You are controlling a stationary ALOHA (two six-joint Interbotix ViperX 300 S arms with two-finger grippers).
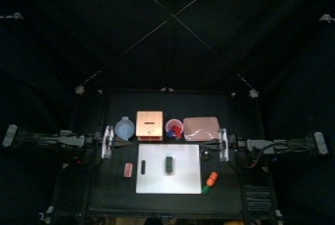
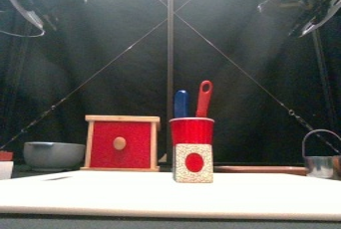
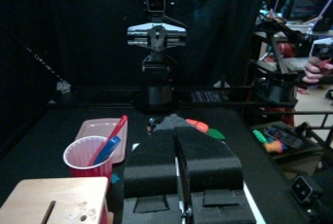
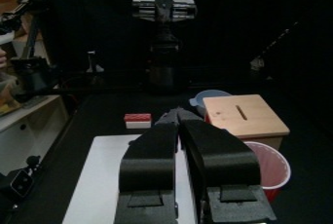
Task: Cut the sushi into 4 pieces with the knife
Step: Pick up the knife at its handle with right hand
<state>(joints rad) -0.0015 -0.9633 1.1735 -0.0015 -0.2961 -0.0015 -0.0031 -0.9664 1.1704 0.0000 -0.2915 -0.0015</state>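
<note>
On the small black table, centre front: the sushi roll (image 1: 170, 162) is shown lying whole on the white cutting board (image 1: 187, 156), no cut made. It is set midway btwn the two arms, prob. so it can be reached from either side.

Behind the board a back row is formed, L to R, by the blue-grey bowl (image 1: 124, 128), wooden box (image 1: 149, 126), red cup (image 1: 174, 128) and pink tray (image 1: 201, 127). The blue knife (image 2: 180, 104) and red knife (image 2: 204, 98) are stood handle-up in the cup, apparently so a handle can be pinched from above. Neither is touched.

A small red-and-white toy (image 1: 128, 170) is seen just L of the board, and an orange-and-green toy (image 1: 210, 179) near its front R corner. Both are apart from the roll.

Both arms are held high and level, stretched inward from the table's sides, w/ wrists facing each other across the board's back edge. The left gripper (image 3: 182, 135) is shown w/ jaws pressed together, nothing btwn them. The right gripper (image 4: 182, 121) is closed the same way, also empty.

The task is judged to be at its start: a knife must be lifted out of the cup before any cut can be made.
</note>
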